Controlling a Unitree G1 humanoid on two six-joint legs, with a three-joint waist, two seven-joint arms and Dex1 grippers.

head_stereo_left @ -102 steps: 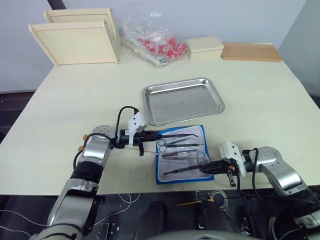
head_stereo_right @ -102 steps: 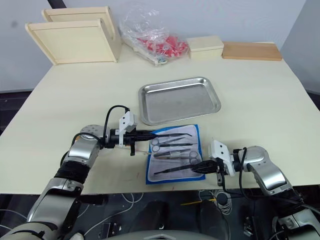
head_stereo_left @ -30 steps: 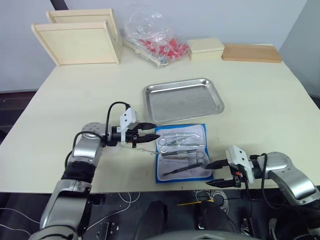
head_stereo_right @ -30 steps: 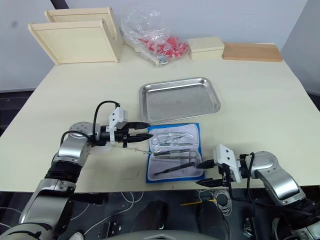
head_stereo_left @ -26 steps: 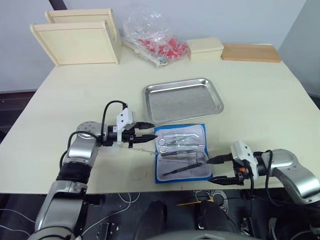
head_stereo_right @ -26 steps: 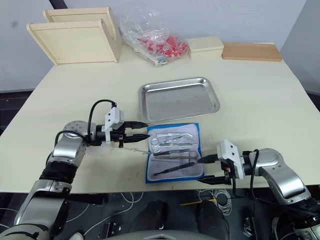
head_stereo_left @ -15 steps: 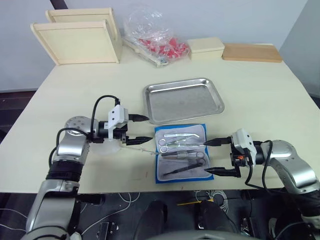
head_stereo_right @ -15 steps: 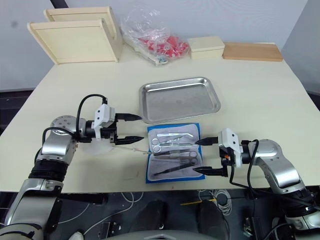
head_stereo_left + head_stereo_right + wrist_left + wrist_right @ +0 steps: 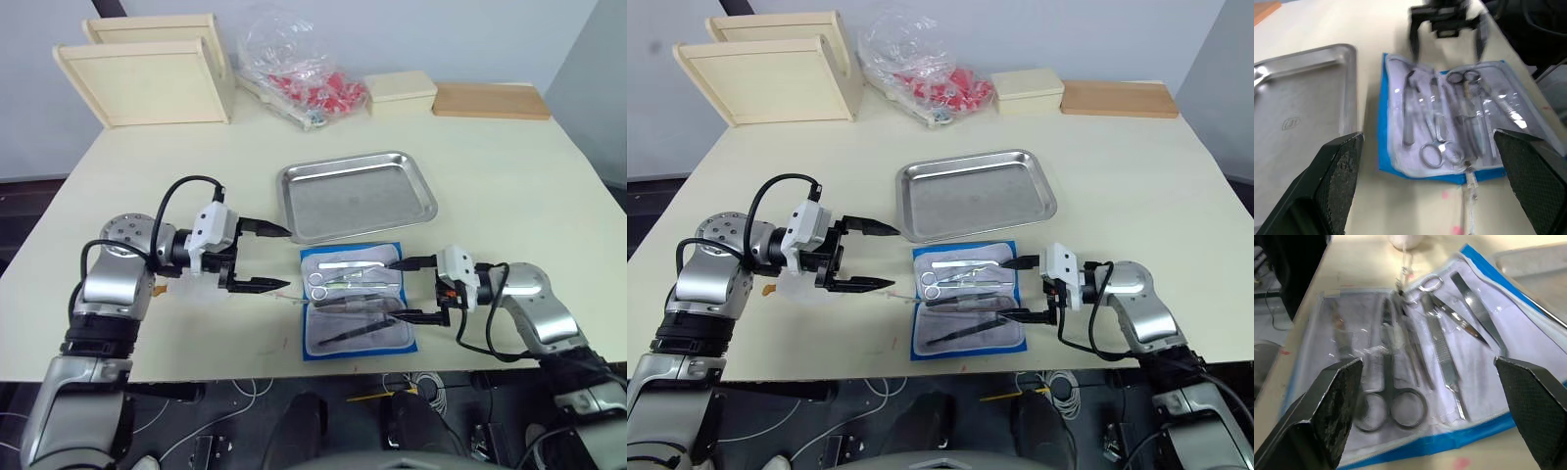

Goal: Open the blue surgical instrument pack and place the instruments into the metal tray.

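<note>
The blue surgical instrument pack (image 9: 323,321) lies unfolded near the table's front edge, pale lining up. The instruments (image 9: 345,290), ring-handled scissors, forceps and slim probes, rest in its clear pockets (image 9: 1440,340). Just behind it sits the metal tray (image 9: 358,194), with nothing in it. My left gripper (image 9: 284,258) is open, a little to the left of the pack and holding nothing. My right gripper (image 9: 397,291) is open at the pack's right edge, its fingers spread over that edge and nothing between them.
Two pale wooden framed trays (image 9: 147,78) lean at the back left. A clear bag of red items (image 9: 304,73), a cream box (image 9: 400,93) and a wooden board (image 9: 490,100) line the back edge. A thin white cord (image 9: 279,292) trails from the pack's left side.
Both grippers have opened wide. The left one drew back leftward from the pack. The right one rose and shifted slightly away from the table's front edge, staying at the pack's right side.
</note>
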